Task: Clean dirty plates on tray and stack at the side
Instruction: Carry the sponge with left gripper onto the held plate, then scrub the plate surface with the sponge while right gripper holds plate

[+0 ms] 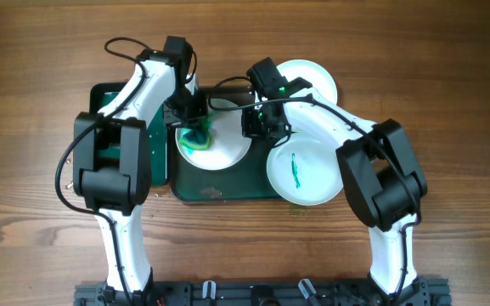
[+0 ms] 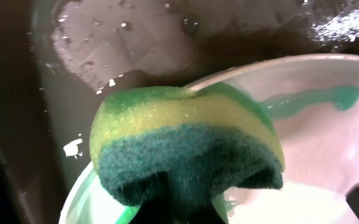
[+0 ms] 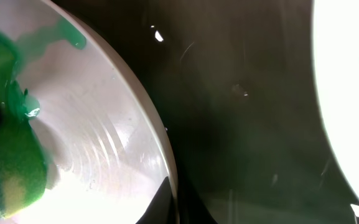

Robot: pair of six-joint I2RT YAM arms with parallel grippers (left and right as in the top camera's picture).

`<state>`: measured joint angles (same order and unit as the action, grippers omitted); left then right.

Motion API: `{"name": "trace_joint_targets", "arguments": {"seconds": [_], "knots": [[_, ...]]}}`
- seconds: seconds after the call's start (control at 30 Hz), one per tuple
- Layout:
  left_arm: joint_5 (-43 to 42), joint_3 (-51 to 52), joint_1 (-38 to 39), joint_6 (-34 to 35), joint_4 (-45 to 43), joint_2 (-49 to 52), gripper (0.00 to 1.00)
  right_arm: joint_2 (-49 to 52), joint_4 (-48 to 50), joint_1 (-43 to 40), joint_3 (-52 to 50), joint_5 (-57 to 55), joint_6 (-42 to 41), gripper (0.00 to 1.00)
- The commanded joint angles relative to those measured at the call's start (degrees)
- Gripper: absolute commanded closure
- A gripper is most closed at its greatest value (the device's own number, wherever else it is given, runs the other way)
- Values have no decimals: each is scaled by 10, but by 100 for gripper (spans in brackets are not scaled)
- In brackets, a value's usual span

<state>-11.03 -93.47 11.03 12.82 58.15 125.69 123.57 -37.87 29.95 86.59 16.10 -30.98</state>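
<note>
A white plate (image 1: pixel 226 153) lies on the left half of the dark green tray (image 1: pixel 228 187). My left gripper (image 1: pixel 195 121) is shut on a yellow-and-green sponge (image 1: pixel 198 136) and presses it on that plate's left part; in the left wrist view the sponge (image 2: pixel 185 143) covers the jaws (image 2: pixel 179 208), with a green smear on the plate (image 2: pixel 328 143). My right gripper (image 1: pixel 258 124) is shut on the plate's right rim (image 3: pixel 174 202). A second plate (image 1: pixel 306 170) with a green streak overlaps the tray's right edge. A third plate (image 1: pixel 314 81) lies on the table at the back right.
A smaller green sponge tray (image 1: pixel 109 95) sits at the left, mostly under my left arm. The wooden table (image 1: pixel 41 187) surrounds both trays. In the right wrist view the bare wet tray (image 3: pixel 247 124) lies between the held plate (image 3: pixel 104 143) and the second plate (image 3: pixel 353 93).
</note>
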Motion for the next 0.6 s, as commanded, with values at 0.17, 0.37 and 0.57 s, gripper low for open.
{"name": "trace_joint_targets", "arguments": {"seconds": [0.17,0.37,0.57], "knots": [[-301,26,49,-188,-24,38,96,20,1,-4,-8,5,10,96],[-162,24,39,-89,-63,38,96,20,1,-4,-8,7,10,96],[137,-34,27,71,-16,34,96,20,1,-4,-8,7,9,96]]}}
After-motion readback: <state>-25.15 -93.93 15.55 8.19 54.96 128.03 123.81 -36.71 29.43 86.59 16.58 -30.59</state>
